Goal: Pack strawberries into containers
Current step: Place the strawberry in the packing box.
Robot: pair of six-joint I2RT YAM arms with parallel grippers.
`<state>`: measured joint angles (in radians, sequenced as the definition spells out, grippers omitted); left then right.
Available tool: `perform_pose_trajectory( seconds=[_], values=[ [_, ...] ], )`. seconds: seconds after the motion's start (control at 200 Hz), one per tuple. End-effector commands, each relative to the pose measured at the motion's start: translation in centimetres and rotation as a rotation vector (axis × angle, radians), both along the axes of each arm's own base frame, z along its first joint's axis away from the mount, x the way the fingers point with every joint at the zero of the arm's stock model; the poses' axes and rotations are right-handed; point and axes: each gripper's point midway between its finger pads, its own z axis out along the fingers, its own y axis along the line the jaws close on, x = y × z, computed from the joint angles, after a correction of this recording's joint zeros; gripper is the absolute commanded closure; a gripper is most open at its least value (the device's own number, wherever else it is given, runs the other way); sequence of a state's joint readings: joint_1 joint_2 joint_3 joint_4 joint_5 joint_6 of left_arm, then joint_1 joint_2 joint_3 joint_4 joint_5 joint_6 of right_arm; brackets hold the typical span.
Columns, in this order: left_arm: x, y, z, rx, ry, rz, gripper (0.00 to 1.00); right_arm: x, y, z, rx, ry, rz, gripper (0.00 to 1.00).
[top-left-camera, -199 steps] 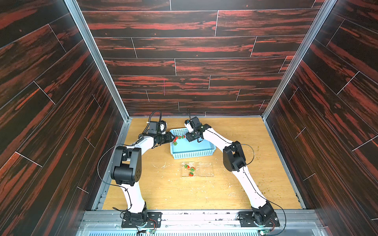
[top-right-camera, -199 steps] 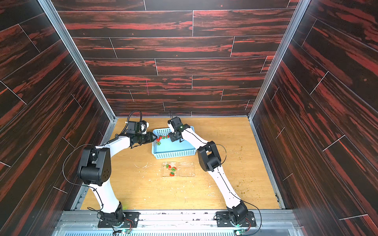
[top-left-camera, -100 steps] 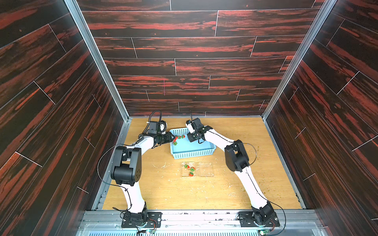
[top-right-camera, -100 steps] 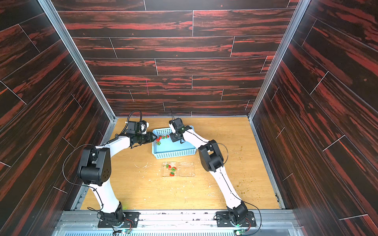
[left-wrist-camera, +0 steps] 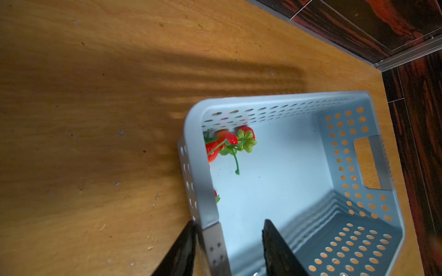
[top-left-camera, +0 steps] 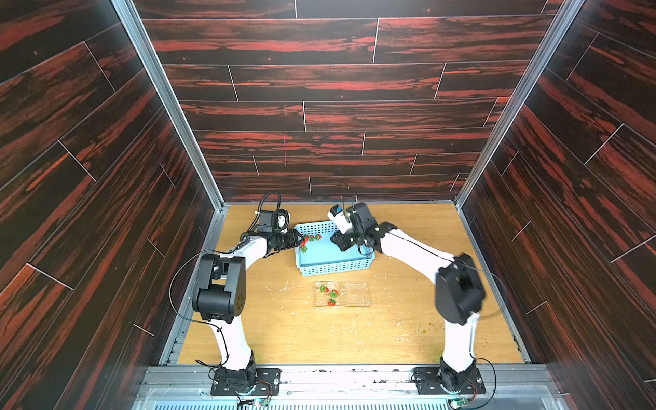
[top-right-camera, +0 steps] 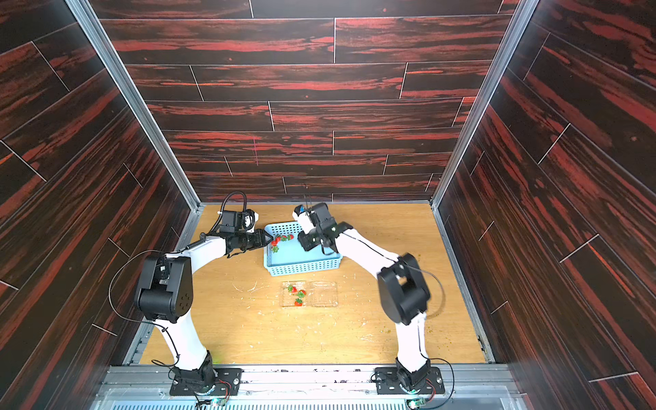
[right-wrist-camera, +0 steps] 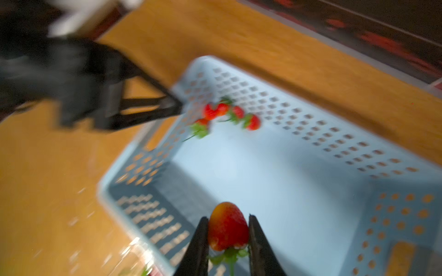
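Several strawberries (top-left-camera: 309, 240) (top-right-camera: 282, 238) lie in the far left corner of the light blue basket (top-left-camera: 333, 270) (top-right-camera: 301, 268); the left wrist view shows these strawberries (left-wrist-camera: 227, 139) against its wall. My right gripper (right-wrist-camera: 226, 218) (top-left-camera: 337, 242) is over the basket, shut on one strawberry (right-wrist-camera: 228, 230) with its green cap toward the wrist. My left gripper (left-wrist-camera: 228, 221) (top-left-camera: 300, 240) is open astride the basket's left wall: one finger outside touches it, the other stands inside, apart. The clear container (top-left-camera: 356, 294) (top-right-camera: 323, 294) lies open in front, with three strawberries (top-left-camera: 330, 294) in its left half.
The basket (right-wrist-camera: 311, 114) stands at the back middle of the wooden floor, with dark panelled walls close on three sides. The two arms' elbows rise on either side of the container. Pale crumbs and scuffs dot the floor.
My right gripper has shut on a strawberry in the basket, and its elbow has swung well out to the right; its wrist view is blurred by motion. The left arm has not moved.
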<state>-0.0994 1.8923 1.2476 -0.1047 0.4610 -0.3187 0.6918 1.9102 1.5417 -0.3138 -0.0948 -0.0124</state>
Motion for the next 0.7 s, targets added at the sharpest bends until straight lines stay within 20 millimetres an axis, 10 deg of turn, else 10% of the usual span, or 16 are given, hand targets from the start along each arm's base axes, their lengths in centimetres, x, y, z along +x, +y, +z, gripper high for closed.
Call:
perform_pose_trajectory(
  seconds=[0.0, 0.185, 0.381, 0.697],
  values=[
    [0.3, 0.0, 2.1, 0.020, -0.053, -0.016, 0.53, -7.2, 1.7, -2.7, -0.029, 0.099, 0.176, 0.77],
    [0.5, -0.2, 1.9, 0.005, -0.053, -0.018, 0.53, -12.2, 1.2, -7.3, -0.135, 0.183, 0.218, 0.75],
    [0.4, -0.1, 2.5, 0.014, -0.065, -0.018, 0.53, -12.7, 0.6, -10.1, -0.228, 0.212, 0.206, 0.64],
    [0.3, -0.1, 2.6, 0.014, -0.065, -0.019, 0.53, -8.5, 1.4, -5.2, -0.160, 0.076, 0.161, 0.46]
  ],
)
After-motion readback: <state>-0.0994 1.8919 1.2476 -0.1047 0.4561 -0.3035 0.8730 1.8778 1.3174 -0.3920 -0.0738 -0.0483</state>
